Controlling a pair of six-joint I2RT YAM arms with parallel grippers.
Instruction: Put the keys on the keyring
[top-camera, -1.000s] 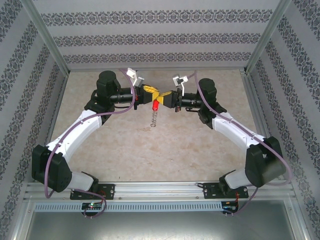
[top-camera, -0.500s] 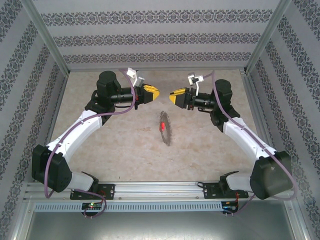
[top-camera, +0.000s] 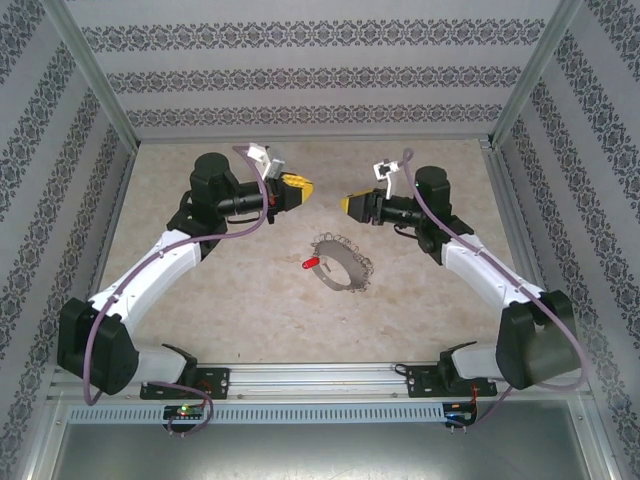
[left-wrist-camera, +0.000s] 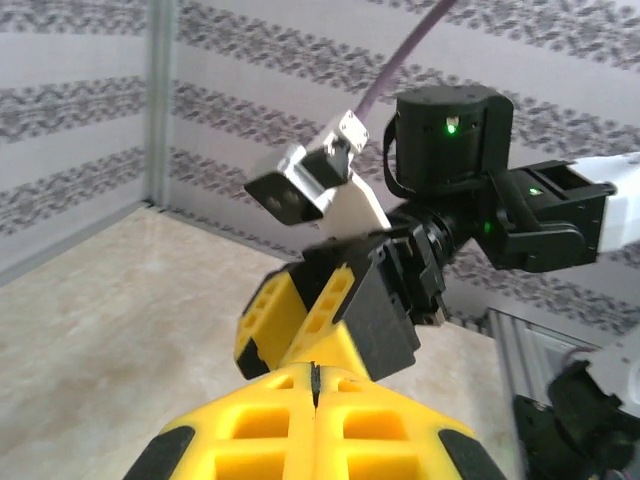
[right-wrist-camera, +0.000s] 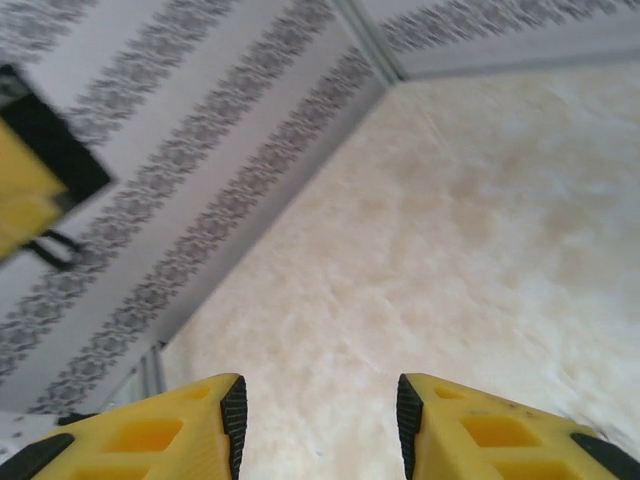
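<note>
Right pincer (right-wrist-camera: 320, 400) parted, cropped, key (top-camera: 311, 263) shank indistinct

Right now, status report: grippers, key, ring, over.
Left gripper shut, empty. Right gripper open, empty. Keyring flat on table, red key at its rim. Nothing blocks it.

Open table (top-camera: 230, 300) all around keyring (top-camera: 338, 279)

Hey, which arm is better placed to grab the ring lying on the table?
Probably right: the right pincer stands open and sits nearer the ring in the top view. The left pincer is shut, on nothing.
</note>
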